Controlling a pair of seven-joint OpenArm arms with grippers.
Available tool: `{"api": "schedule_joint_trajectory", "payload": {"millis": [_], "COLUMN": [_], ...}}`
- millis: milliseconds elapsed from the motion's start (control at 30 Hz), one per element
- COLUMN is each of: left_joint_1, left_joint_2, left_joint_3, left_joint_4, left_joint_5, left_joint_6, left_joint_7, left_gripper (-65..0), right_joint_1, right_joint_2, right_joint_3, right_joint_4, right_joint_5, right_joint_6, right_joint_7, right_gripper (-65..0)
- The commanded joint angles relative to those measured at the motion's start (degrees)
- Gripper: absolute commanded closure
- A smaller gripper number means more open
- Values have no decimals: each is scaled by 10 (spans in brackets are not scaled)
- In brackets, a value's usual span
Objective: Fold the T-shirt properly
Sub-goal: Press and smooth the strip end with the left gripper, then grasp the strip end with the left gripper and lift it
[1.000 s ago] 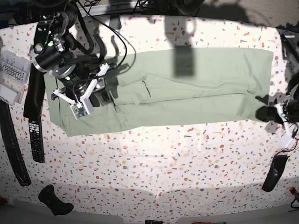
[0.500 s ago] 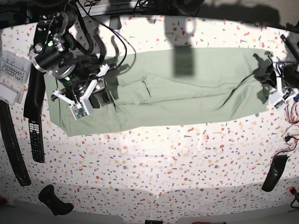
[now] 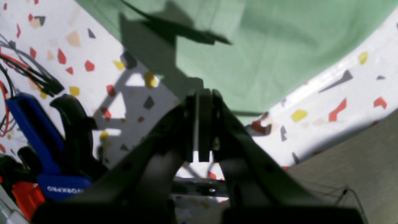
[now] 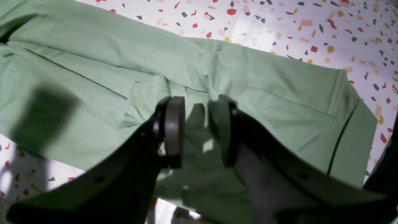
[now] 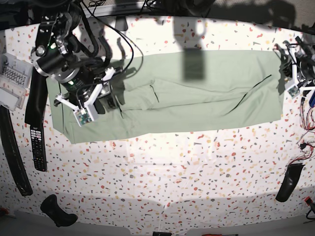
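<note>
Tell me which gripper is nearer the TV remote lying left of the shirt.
Right. The right gripper hangs open over the T-shirt near the remote; the left gripper is shut at the shirt's far edge.

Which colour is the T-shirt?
Pale sage green, plain; the T-shirt shows best in the base view.

Left end effector (image 3: 200, 124) closed, right (image 4: 197, 130) parted
</note>
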Motion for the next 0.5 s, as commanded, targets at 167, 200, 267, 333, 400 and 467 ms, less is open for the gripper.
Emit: {"api": "schedule_joint_trajectory", "payload": {"millis": [167, 200, 267, 333, 400, 467], "left_joint_1": [-10, -10, -11, -13, -22, -37], "left_joint_2": [-13, -13, -13, -13, -13, -13], "left_joint_3": [-13, -20, -43, -75, -104, -123], "left_joint_4": [7, 8, 10, 19, 32, 50], "left_joint_5": [-9, -9, -10, -12, -51, -126], "left_joint_6": [-3, -3, -3, -3, 38, 41], "left_joint_7": [0, 11, 15, -9, -22, -13], "left_gripper": [0, 0, 0, 0, 0, -13], "right_joint_1": [5, 5, 5, 5, 5, 5], "right_joint_2": [1, 1, 1, 1, 1, 2], "right_joint_3": [2, 2, 2, 2, 2, 2], "right_joint_4": [10, 10, 10, 10, 10, 10], "right_joint_5": [4, 4, 5, 4, 4, 3], "right_joint_6": [3, 3, 3, 3, 3, 3], "right_joint_7": [13, 13, 13, 14, 14, 13], "right_gripper": [-180, -180, -180, -180, -180, -180]}}
